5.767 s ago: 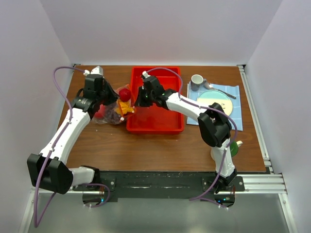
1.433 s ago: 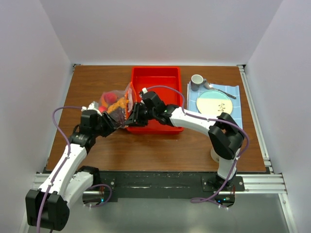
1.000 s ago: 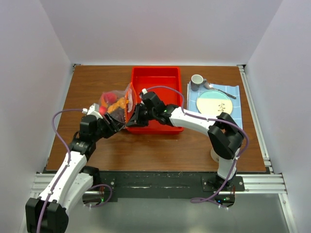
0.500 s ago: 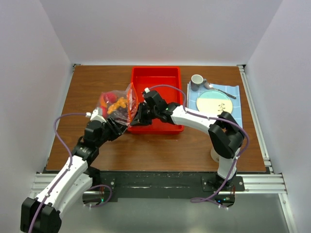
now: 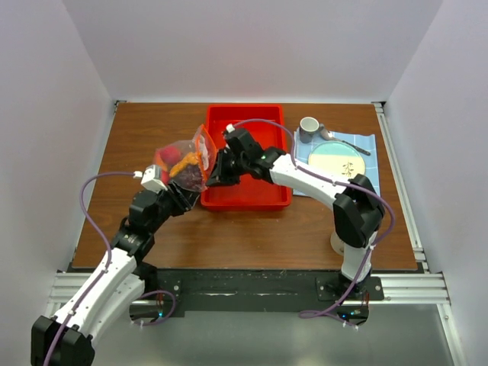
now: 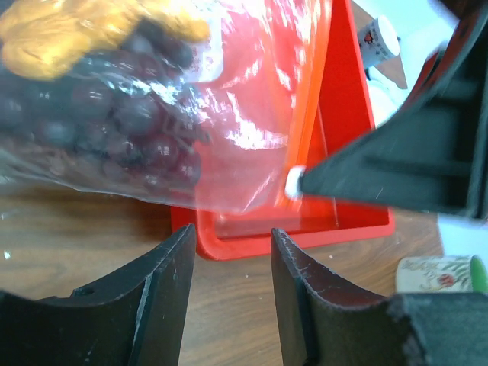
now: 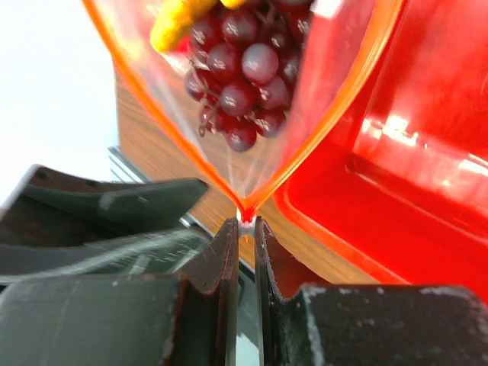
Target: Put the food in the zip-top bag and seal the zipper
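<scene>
The zip-top bag (image 5: 181, 162) hangs in the air over the left rim of the red tray, with food inside. Dark grapes (image 7: 244, 76), a yellow-orange cluster (image 6: 69, 30) and a red fruit (image 5: 163, 158) show through the plastic. My right gripper (image 7: 244, 223) is shut on the white slider at the end of the orange zipper (image 7: 339, 107), whose two strips spread apart in a V. Just below the bag, my left gripper (image 6: 229, 238) stands open with nothing between its fingers. It does not touch the bag.
The red tray (image 5: 255, 194) lies behind the bag, and no food shows in its visible part. To the right, a blue cloth (image 5: 366, 141) carries a plate (image 5: 337, 162), a cup (image 5: 308, 128) and a spoon (image 5: 347, 142). Bare wood shows at left and front.
The left gripper has let go of the bag, drawn back toward the front and opened partway. The right gripper has carried the hanging bag slightly upward.
</scene>
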Action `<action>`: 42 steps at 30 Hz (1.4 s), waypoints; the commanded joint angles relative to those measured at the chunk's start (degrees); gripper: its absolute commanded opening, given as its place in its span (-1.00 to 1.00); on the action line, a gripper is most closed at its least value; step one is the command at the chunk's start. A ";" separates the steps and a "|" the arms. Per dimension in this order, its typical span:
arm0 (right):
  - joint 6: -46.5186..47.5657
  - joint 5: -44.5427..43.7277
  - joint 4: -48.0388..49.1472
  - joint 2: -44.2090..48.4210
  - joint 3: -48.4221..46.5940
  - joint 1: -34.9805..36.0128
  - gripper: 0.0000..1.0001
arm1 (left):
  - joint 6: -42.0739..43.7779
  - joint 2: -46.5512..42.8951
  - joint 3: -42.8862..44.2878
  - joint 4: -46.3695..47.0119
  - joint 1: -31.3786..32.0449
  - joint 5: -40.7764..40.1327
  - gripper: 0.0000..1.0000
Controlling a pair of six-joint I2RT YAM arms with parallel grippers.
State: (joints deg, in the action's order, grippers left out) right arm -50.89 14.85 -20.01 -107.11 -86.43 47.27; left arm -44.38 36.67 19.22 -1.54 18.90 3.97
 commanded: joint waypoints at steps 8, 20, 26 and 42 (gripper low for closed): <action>0.80 1.84 -11.72 -4.77 -16.13 -1.91 -1.00 | 11.68 4.72 9.51 -0.83 6.23 -8.17 -0.03; -3.15 7.91 -12.33 -8.55 -20.53 -3.32 -1.00 | 30.90 12.91 21.65 -8.49 14.94 -22.95 -0.11; -4.65 8.79 -14.27 -9.08 -22.46 -3.94 -1.00 | 43.21 6.51 12.01 5.36 14.94 -16.20 -0.11; -12.74 12.39 -13.74 -9.61 -23.43 -3.85 -1.00 | 53.34 6.22 3.89 15.43 21.96 -22.75 -0.27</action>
State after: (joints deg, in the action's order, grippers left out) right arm -60.01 23.55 -35.53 -117.01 -107.13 43.48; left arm 4.75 42.48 23.64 8.29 38.17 -12.67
